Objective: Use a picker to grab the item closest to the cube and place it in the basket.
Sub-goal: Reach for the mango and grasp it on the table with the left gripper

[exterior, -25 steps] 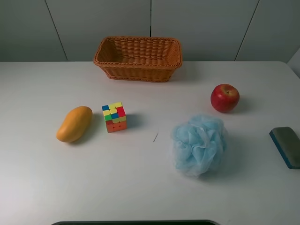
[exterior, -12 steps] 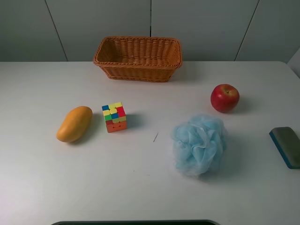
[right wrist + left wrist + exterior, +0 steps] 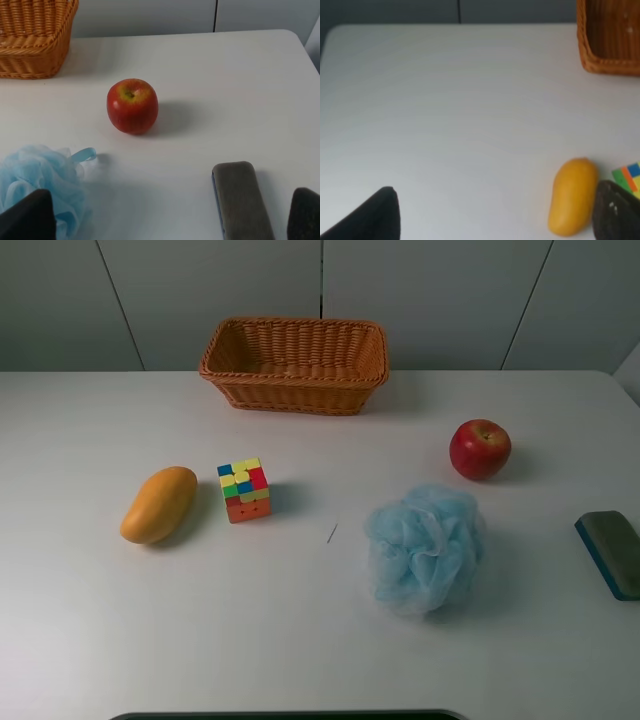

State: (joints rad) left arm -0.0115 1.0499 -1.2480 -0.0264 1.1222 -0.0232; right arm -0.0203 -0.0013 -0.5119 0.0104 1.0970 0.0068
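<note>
Left gripper (image 3: 497, 200) and right gripper (image 3: 173, 200) — jaws apparently spread wide.

Table (image 3: 300, 640): white and matte, carrying every item directly on its top.
Basket (image 3: 295, 395): brown wicker, upright at the far edge, near the middle.
Mango (image 3: 159, 504): yellow-orange, lying on its side on the left.
Cube (image 3: 244, 490): multicoloured puzzle cube, just beside the mango on its right, a narrow gap between them.
Apple (image 3: 480, 449): red, standing stem-up on the right, well apart from the basket.
Bath pouf (image 3: 425, 548): pale blue mesh, nearer the front than the apple.
Eraser block (image 3: 612, 552): dark felt top, blue edge, at the right border.
Sliver (image 3: 331, 532): tiny thin mark between cube and pouf; too small to tell.
</note>
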